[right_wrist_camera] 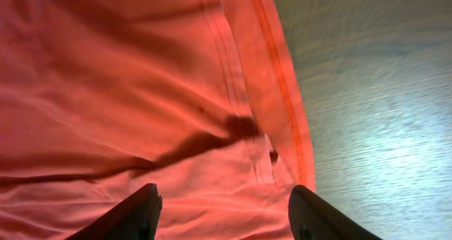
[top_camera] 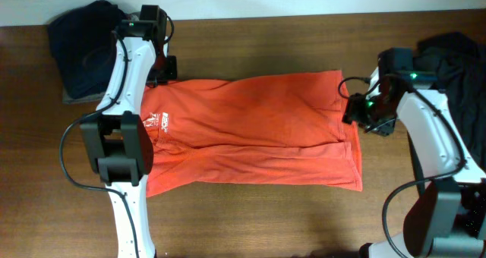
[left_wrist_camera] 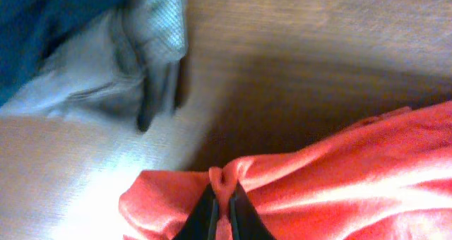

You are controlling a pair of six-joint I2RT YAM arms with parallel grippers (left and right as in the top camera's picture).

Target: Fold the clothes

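The orange-red T-shirt [top_camera: 250, 129] lies spread flat across the middle of the table, folded lengthwise, with white lettering [top_camera: 161, 122] near its left end. My left gripper [top_camera: 161, 70] is at the shirt's far left corner. In the left wrist view it is shut [left_wrist_camera: 222, 198] on a pinched ridge of the shirt's fabric [left_wrist_camera: 339, 176]. My right gripper [top_camera: 355, 110] is at the shirt's right hem. In the right wrist view its fingers are open [right_wrist_camera: 224, 201] over the shirt [right_wrist_camera: 127, 92], holding nothing.
A dark navy garment [top_camera: 83, 42] on a tan one lies at the far left corner and also shows in the left wrist view [left_wrist_camera: 63, 28]. A dark garment [top_camera: 459, 57] lies at the far right. Bare wooden table [top_camera: 266, 220] runs along the front.
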